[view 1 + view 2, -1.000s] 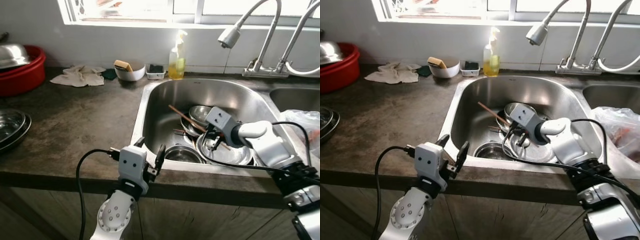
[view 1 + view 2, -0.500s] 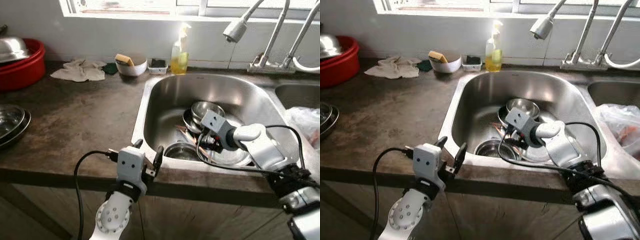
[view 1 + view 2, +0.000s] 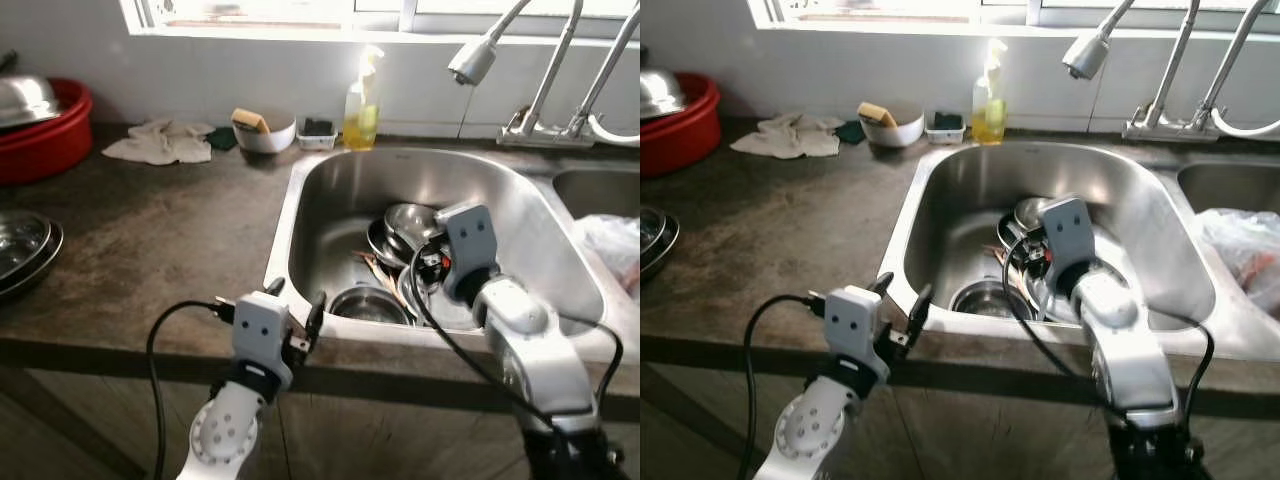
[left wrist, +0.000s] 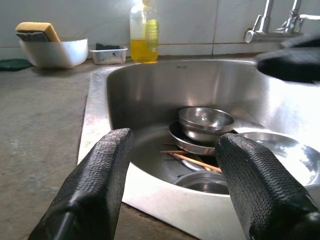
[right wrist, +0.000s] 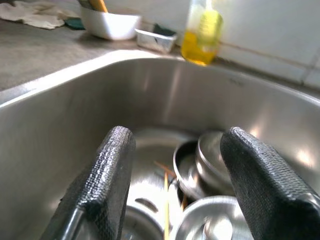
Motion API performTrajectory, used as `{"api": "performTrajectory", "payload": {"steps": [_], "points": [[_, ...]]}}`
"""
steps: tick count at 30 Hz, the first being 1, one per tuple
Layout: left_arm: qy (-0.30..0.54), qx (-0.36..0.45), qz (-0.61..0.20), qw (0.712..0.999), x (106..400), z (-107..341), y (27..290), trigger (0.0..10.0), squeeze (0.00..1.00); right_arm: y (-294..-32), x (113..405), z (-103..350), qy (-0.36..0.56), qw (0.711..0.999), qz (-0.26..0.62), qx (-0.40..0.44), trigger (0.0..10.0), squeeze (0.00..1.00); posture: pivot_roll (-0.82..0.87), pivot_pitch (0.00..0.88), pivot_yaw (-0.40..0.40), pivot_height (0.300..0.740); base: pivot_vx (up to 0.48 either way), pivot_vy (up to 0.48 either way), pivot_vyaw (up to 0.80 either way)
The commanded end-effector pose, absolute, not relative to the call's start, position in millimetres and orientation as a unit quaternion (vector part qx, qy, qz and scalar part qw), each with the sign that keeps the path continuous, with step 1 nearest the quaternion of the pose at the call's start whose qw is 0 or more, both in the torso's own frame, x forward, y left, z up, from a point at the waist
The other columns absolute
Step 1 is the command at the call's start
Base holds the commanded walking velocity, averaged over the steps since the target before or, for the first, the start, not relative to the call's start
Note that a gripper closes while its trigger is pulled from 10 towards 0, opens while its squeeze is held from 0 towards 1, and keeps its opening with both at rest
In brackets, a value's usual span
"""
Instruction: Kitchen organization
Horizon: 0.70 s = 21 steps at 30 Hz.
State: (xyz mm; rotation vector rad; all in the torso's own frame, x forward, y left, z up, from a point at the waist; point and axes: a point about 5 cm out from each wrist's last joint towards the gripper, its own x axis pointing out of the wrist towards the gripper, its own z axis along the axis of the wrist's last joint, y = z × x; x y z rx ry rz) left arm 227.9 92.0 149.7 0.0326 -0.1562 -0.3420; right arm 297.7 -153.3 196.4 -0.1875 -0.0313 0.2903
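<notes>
The steel sink holds a stack of steel bowls and plates, a small steel bowl near its front wall, and wooden chopsticks lying flat among them. My right gripper hangs over the sink, well above the dishes. In the right wrist view it is open, with nothing between its fingers and the chopsticks below. My left gripper hovers open over the sink's front left rim, holding nothing, and looks at the dishes.
A yellow soap bottle, a white bowl with a sponge and a cloth sit behind the sink. At the far left are a red basin and stacked steel plates. A faucet head hangs over the sink, and a plastic bag lies to the right.
The chopsticks that slanted up at my right gripper a second ago now lie flat in the sink. The right wrist has risen and turned. The left arm has stayed put.
</notes>
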Motion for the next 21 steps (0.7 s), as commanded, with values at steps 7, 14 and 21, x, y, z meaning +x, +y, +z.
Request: {"api": "performTrajectory", "payload": {"steps": [7, 14, 21], "points": [[-0.067, 0.011, -0.172, 0.983, 228, 146, 93, 10.0, 0.00, -138, 261, 199, -0.066, 0.989, 0.122, -0.051, 10.0, 0.00, 0.08, 0.082, -0.016, 0.740, 0.000, 0.000, 0.00], [-0.067, 0.010, -0.174, 0.982, 229, 147, 93, 10.0, 0.00, -130, 259, 196, -0.065, 0.992, 0.106, -0.026, 10.0, 0.00, 0.09, 0.066, -0.017, 0.740, 0.000, 0.190, 0.51], [-0.070, 0.009, -0.173, 0.982, 228, 147, 94, 10.0, 0.00, -128, 263, 199, -0.069, 0.992, 0.102, -0.016, 10.0, 0.00, 0.09, 0.059, -0.021, 0.740, 0.000, 0.411, 0.80]]}}
